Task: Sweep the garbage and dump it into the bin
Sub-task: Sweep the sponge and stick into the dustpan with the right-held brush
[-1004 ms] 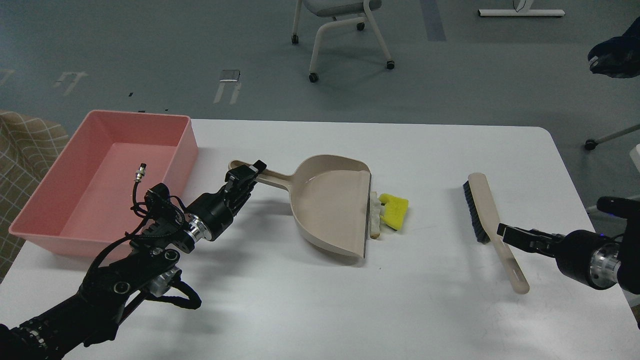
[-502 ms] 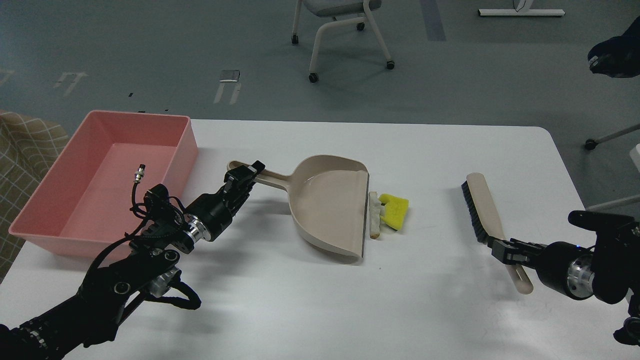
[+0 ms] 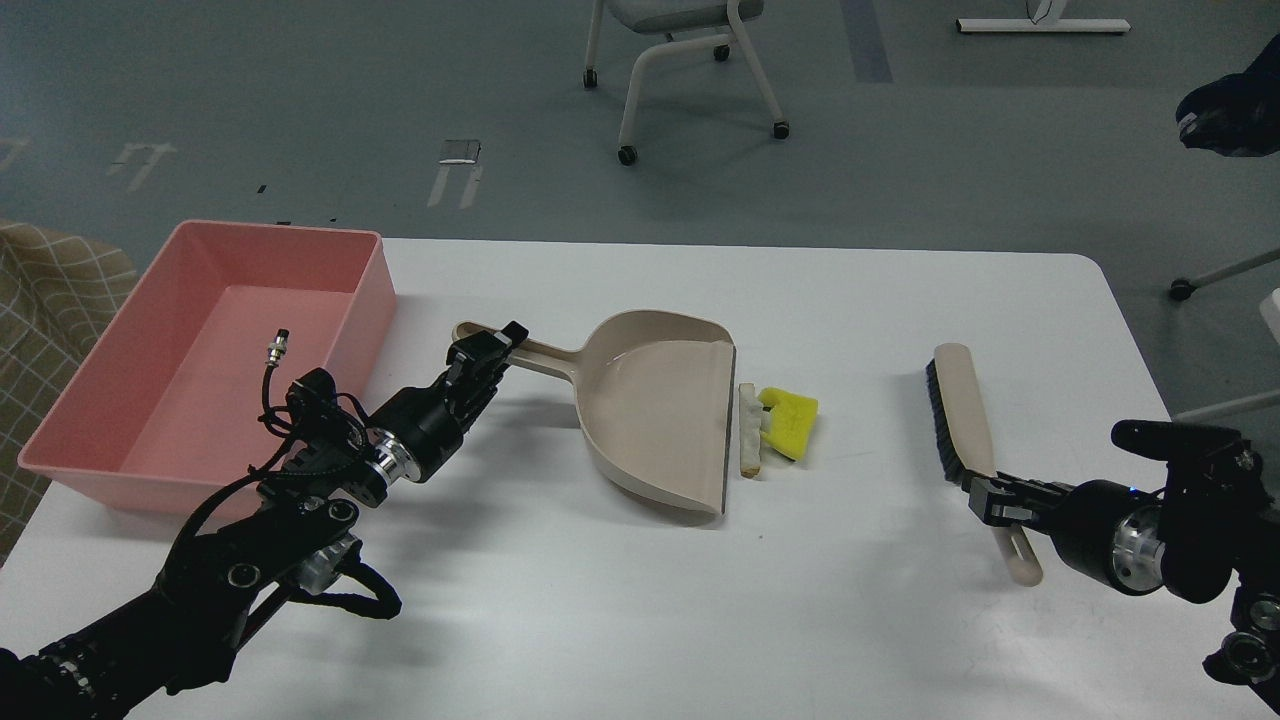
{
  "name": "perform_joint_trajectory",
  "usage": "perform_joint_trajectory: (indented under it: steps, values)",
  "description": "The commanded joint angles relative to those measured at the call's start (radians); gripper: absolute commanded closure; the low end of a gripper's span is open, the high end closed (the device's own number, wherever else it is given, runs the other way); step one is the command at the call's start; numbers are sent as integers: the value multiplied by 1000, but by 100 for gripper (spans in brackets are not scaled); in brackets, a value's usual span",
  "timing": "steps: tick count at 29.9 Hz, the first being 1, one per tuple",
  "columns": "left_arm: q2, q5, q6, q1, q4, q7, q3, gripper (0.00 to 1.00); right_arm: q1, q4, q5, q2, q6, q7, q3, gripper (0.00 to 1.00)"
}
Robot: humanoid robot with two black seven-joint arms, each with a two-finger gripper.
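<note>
The garbage lies mid-table: a bright yellow notched chunk (image 3: 790, 420) and a thin whitish strip (image 3: 748, 440) just left of it. The strip lies a small gap to the right of the open lip of a beige dustpan (image 3: 650, 410). My left gripper (image 3: 488, 352) is shut on the dustpan's handle. The pink bin (image 3: 280, 233) stands at the table's left edge and holds nothing. My right gripper (image 3: 992, 497) is shut on the handle of a beige brush (image 3: 962, 410) with black bristles, which lies to the right of the garbage.
The white table (image 3: 700, 600) ends close behind the bin and to the right of the brush. A wheeled chair (image 3: 680, 60) stands on the floor beyond. A checked fabric seat (image 3: 50, 290) is left of the bin. A dark object (image 3: 1230, 110) hangs at upper right.
My right gripper moved left and closed on the brush handle, whose lower end swung slightly left. The dustpan shifted a little left, opening a gap to the strip.
</note>
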Motion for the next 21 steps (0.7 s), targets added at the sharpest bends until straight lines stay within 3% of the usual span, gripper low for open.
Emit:
perform_joint_trajectory:
  steps: [1, 9, 21]
  values:
    - [0, 0, 0, 1, -4, 0, 0, 98, 0, -2, 3, 1, 0, -1, -2, 100]
    - [-9, 2, 3, 3, -4, 2, 3, 98, 44, -3, 12, 105, 0, 8, -19, 100]
    - [-9, 0, 17, 0, -4, 2, 21, 98, 225, -79, 13, 268, 0, 1, -252, 100]
